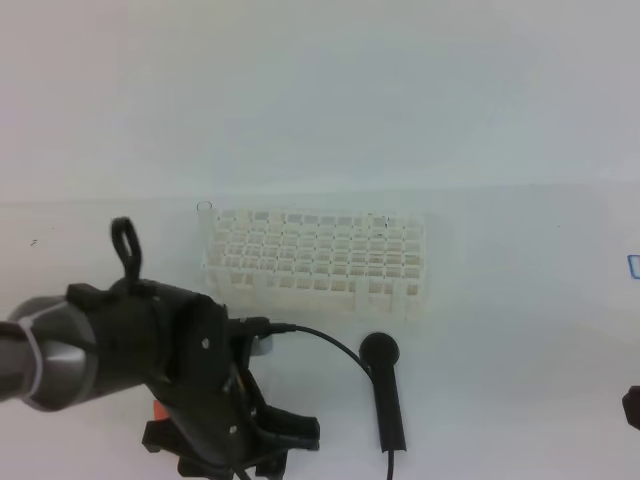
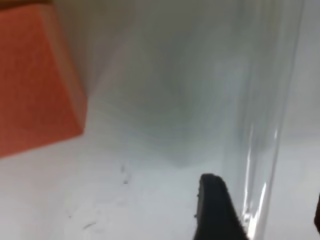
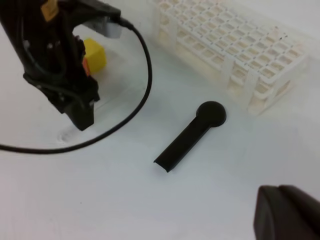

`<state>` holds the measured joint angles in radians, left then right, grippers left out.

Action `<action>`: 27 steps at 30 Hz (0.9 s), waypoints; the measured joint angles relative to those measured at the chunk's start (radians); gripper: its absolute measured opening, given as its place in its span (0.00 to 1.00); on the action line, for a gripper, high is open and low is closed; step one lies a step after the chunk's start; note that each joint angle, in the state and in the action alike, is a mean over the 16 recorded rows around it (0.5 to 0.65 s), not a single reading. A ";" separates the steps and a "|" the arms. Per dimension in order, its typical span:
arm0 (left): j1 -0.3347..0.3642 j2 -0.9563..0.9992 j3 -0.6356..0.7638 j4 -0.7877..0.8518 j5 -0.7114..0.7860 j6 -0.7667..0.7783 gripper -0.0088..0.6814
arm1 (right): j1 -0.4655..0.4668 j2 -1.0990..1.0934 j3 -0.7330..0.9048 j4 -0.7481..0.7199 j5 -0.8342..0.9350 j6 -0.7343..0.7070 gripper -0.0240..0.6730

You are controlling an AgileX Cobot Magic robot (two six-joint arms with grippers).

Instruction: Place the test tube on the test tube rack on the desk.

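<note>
The clear test tube (image 2: 262, 125) lies on the white desk (image 1: 500, 380) and runs up the right side of the left wrist view. My left gripper (image 2: 267, 200) is low over it, with one black finger (image 2: 215, 210) on its left and the other at the frame's right edge. The jaws straddle the tube with a gap on the right side. The same gripper shows at the lower left of the high view (image 1: 225, 465) and in the right wrist view (image 3: 82, 120). The white test tube rack (image 1: 320, 262) stands behind it. Only a dark part of my right gripper (image 3: 285, 215) shows.
A black round-headed stick (image 1: 385, 390) lies in front of the rack. An orange block (image 2: 35, 75) and a yellow block (image 3: 94, 56) sit by the left gripper. A clear round rim (image 1: 205, 209) stands at the rack's far left corner. A black cable (image 3: 125, 110) trails from the left arm.
</note>
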<state>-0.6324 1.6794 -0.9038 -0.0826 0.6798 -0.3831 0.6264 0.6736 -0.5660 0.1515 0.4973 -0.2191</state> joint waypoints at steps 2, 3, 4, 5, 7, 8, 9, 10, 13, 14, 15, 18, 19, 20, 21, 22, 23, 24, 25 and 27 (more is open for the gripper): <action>-0.016 0.001 0.000 0.026 -0.001 -0.024 0.56 | 0.000 0.000 0.000 0.000 0.000 0.000 0.03; -0.023 0.001 0.000 0.039 -0.001 -0.037 0.56 | 0.000 0.000 0.000 0.000 0.000 0.000 0.03; -0.030 0.001 0.000 0.051 -0.001 -0.049 0.55 | 0.000 0.000 0.000 0.000 0.000 0.000 0.03; -0.035 0.001 0.000 0.062 -0.001 -0.060 0.55 | 0.000 0.000 0.000 0.000 0.000 0.000 0.03; -0.043 0.003 -0.001 0.079 0.000 -0.079 0.54 | 0.000 0.000 0.000 0.000 0.000 0.000 0.03; -0.045 0.005 -0.002 0.086 0.000 -0.087 0.54 | 0.000 0.000 0.000 0.000 0.000 0.000 0.03; -0.046 0.008 -0.003 0.090 0.000 -0.092 0.54 | 0.000 0.000 0.000 0.000 0.000 -0.001 0.03; -0.047 0.011 -0.005 0.092 0.001 -0.095 0.54 | 0.000 0.000 0.000 0.000 0.000 -0.001 0.03; -0.047 0.029 -0.012 0.095 0.003 -0.096 0.54 | 0.000 0.000 0.000 0.000 0.000 -0.001 0.03; -0.047 0.037 -0.015 0.097 0.004 -0.095 0.53 | 0.000 0.000 0.000 0.000 0.000 -0.001 0.03; -0.047 0.045 -0.019 0.098 0.006 -0.093 0.52 | 0.000 0.000 0.000 0.000 0.000 -0.001 0.03; -0.047 0.068 -0.028 0.100 0.009 -0.083 0.44 | 0.000 0.000 0.000 0.000 0.000 -0.001 0.03; -0.047 0.076 -0.031 0.100 0.010 -0.079 0.40 | 0.000 0.000 0.000 0.000 0.000 -0.001 0.03; -0.047 0.084 -0.035 0.099 0.011 -0.074 0.37 | 0.000 0.000 0.000 0.000 0.000 -0.001 0.03; -0.047 0.092 -0.039 0.098 0.013 -0.068 0.34 | 0.000 0.000 0.000 0.000 0.000 -0.001 0.03; -0.047 0.100 -0.043 0.097 0.015 -0.062 0.30 | 0.000 0.000 0.000 0.000 0.000 -0.001 0.03; -0.047 0.107 -0.047 0.096 0.018 -0.055 0.27 | 0.000 0.000 0.000 0.000 0.000 -0.001 0.03; -0.047 0.113 -0.053 0.094 0.022 -0.048 0.24 | 0.000 0.000 0.000 0.000 0.000 -0.001 0.03; -0.047 0.118 -0.059 0.092 0.028 -0.041 0.21 | 0.000 0.000 0.000 0.000 0.000 -0.001 0.03; -0.047 0.123 -0.076 0.088 0.046 -0.022 0.14 | 0.000 0.000 0.000 0.000 0.000 -0.001 0.03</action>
<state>-0.6797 1.8024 -0.9797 0.0053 0.7260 -0.4046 0.6264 0.6736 -0.5660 0.1519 0.4972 -0.2197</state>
